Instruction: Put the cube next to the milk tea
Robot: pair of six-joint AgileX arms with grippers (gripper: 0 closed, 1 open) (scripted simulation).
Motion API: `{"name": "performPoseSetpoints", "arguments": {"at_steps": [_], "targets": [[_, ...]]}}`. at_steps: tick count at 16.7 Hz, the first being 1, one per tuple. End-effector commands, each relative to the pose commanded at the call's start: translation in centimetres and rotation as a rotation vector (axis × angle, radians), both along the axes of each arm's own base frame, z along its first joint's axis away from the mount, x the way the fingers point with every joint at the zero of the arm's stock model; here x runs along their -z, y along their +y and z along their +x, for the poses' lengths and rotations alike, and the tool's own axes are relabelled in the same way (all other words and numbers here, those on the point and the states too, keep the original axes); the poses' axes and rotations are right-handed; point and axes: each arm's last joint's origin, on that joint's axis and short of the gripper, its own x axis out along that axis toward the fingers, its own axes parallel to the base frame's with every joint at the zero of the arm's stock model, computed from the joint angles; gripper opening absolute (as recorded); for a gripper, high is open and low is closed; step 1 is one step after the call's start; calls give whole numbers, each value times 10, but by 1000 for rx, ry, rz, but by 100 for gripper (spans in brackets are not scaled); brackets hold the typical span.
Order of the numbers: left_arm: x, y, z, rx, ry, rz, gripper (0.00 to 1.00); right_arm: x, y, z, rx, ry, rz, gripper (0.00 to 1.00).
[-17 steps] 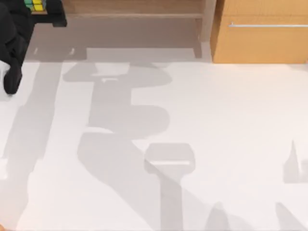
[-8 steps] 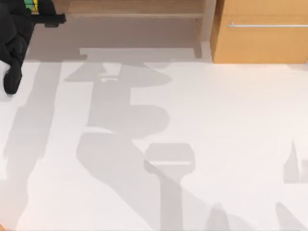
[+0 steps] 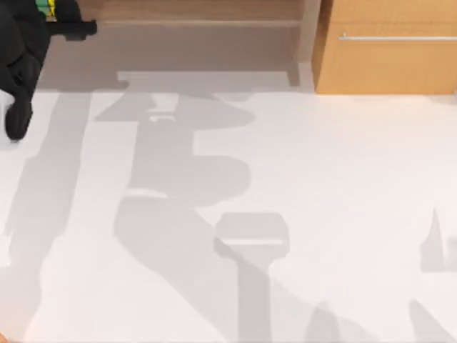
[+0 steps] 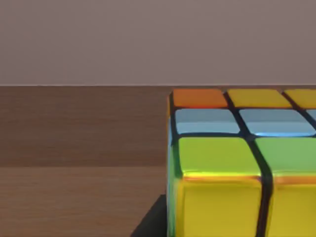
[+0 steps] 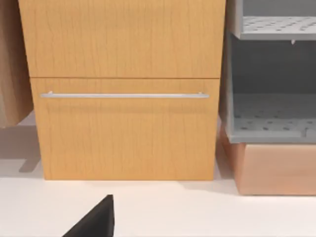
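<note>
Desk: you have a white desk [image 3: 321, 179] with only shadows on it, backed by a wooden shelf unit [image 3: 200, 11] and a wooden drawer cabinet [image 3: 389, 61] at the far right.
Change: the picture from half a second ago looks almost the same as now; against a second ago, your left gripper [image 3: 61, 18] has closed in on the cube, and less of the cube shows from above.
Cube: the cube [image 4: 242, 163] sits at the far-left corner, over the shelf unit's wooden board, in your left gripper.
Left fingers: pinching the cube [image 3: 48, 7].
Right arm: parked facing the drawer cabinet [image 5: 123, 89]; you cannot tell how its fingers stand.
Room: the desk in front of the shelf unit lies open right across to the drawer cabinet.
</note>
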Motion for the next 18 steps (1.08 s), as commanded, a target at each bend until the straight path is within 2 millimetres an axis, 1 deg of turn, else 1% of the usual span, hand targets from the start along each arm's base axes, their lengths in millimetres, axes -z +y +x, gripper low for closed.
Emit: {"name": "performPoseSetpoints", "arguments": {"at_steps": [6,8,10,12,14,16,18], "targets": [[-1,-1,0,2,-1,1,0,0,0,0,0,0,0,100],[-5,-2,-1,0,-15,2,0,0,0,0,0,0,0,100],[-8,-9,-5,11,-15,-5,0,0,0,0,0,0,0,100],[-7,-13,-7,21,8,-7,0,0,0,0,0,0,0,100],[-8,-10,-5,19,11,1,0,0,0,0,0,0,0,100],[-10,-2,-1,5,1,2,0,0,0,0,0,0,0,100],[-11,-1,0,2,-1,1,0,0,0,0,0,0,0,100]]}}
